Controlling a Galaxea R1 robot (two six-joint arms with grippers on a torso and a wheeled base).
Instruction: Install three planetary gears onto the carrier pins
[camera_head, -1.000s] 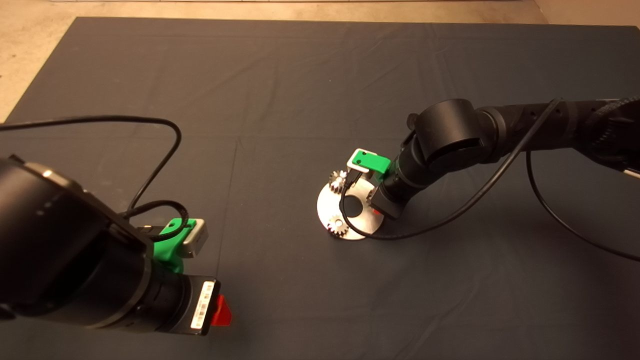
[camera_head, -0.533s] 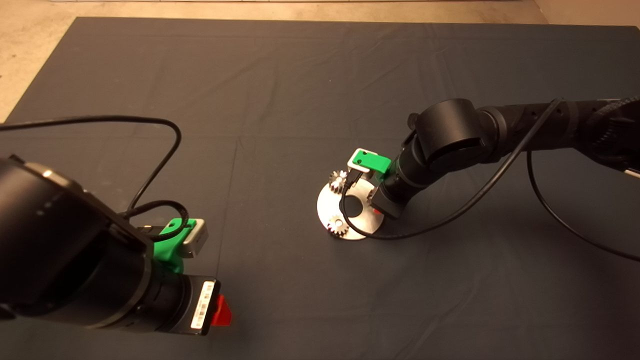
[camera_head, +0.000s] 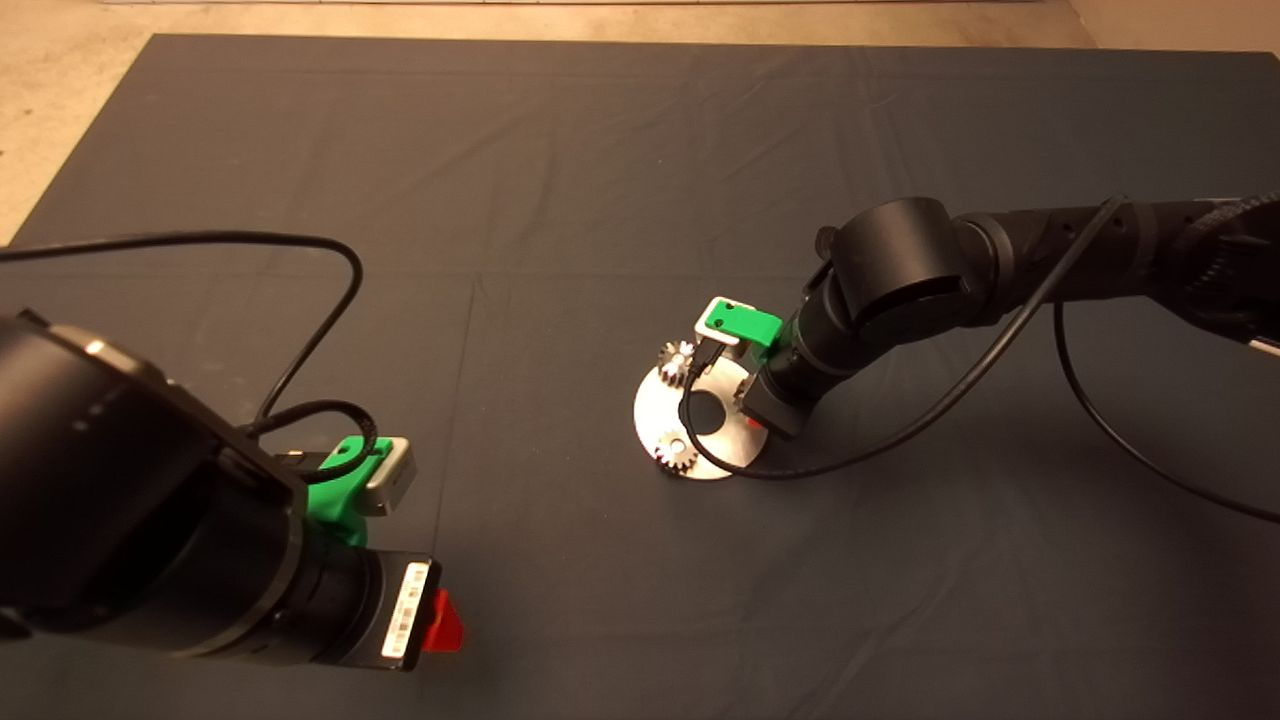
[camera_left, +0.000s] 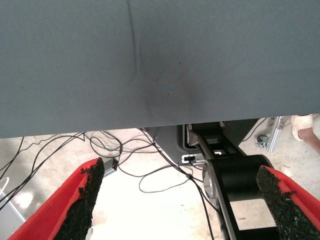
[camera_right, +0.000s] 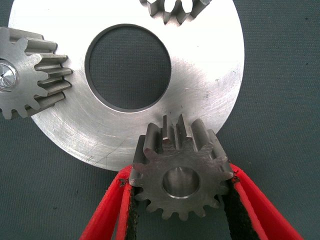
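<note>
Three planetary gears show in your right wrist view, and you will find two of them already seated on the round metal disc: one gear sits at the disc's edge with the shiny end of a carrier pin visible in its centre hole, and a second gear is cut off by the frame at the disc's far side. The third gear is in your right gripper, whose two red fingers press their black pads against its teeth from either side, the jaws closed down to the gear's width. That gear is held over the disc's near rim, overlapping the edge, and its round centre hole shows something silvery inside; you cannot tell from this view whether it is already down on a pin or above it. From your head view, the right arm reaches in over the disc near the middle of the dark mat, covering the disc's right side, so the held gear is hidden there; the two seated gears show at the disc's upper left and lower left, well apart from each other. Your left gripper waits at the lower left of the mat, away from the disc. In the left wrist view its fingers stand wide apart with nothing between them, and beyond the mat's edge you see floor, loose cables and part of the robot's base.
</note>
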